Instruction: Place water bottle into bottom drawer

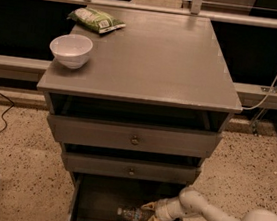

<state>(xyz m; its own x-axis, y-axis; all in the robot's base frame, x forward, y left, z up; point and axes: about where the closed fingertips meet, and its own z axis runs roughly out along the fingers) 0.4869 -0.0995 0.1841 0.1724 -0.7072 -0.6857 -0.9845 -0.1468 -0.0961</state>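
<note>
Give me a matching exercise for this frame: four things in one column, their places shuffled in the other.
Things:
1. water bottle
2. white bowl
3. green snack bag
4. end effector

Places:
A. back left of the cabinet top
B. lying on its side in the bottom drawer
C. front left of the cabinet top
D. reaching into the bottom drawer, at one end of the bottle

Pairs: 1-B, 2-C, 3-A, 4-D

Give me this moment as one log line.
stage: placing | water bottle: on its side inside bottom drawer | pincer: inside drawer, at bottle's end
</note>
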